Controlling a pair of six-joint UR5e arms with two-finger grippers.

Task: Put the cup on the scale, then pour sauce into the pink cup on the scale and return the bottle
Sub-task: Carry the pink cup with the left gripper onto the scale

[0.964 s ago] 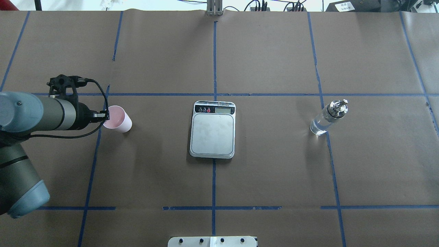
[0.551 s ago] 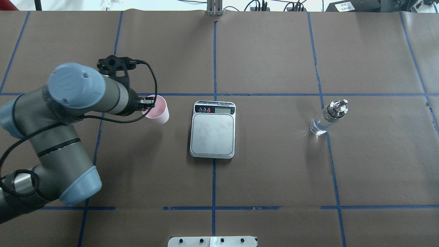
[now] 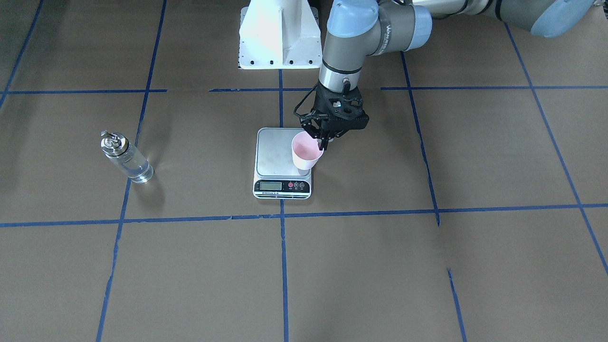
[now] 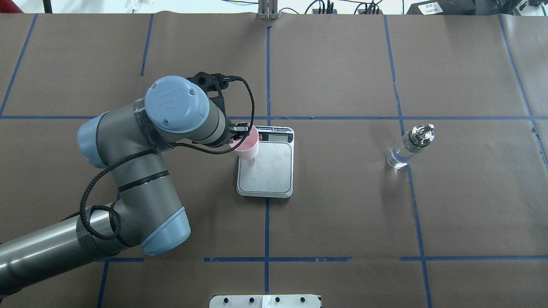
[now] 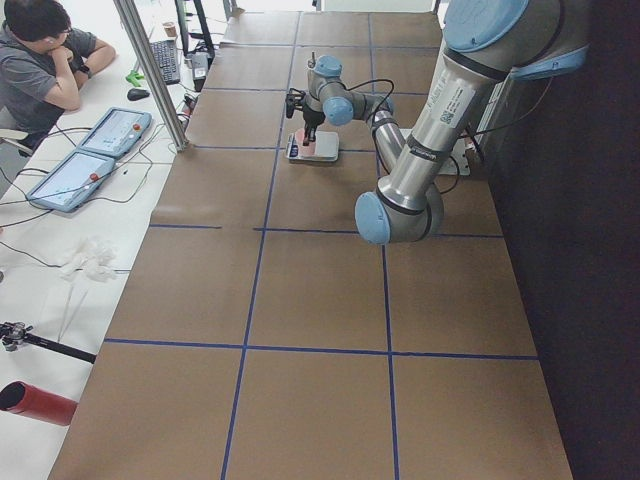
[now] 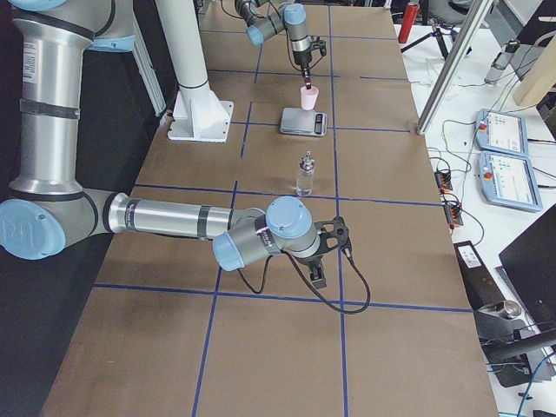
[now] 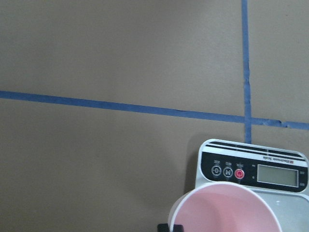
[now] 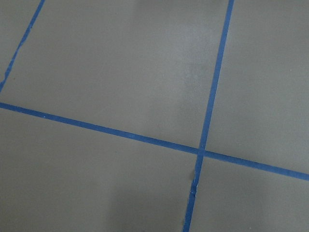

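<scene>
Brown-papered bench (image 4: pixel 342 214) shows step one nearly done: the left arm's (image 4: pixel 175 107) jaws pinch the cup (image 3: pixel 305 152) by its rim just above the scale (image 3: pixel 273 152), not yet released, while the bottle (image 3: pixel 126 159) stands well apart, its pour and return yet to come.

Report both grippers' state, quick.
Left gripper: shut on the cup, held by its rim.
Right gripper: cannot tell, open or shut.

cup (image 7: pixel 224 208) cropped below, scale (image 7: pixel 253 159) partly hidden
</scene>
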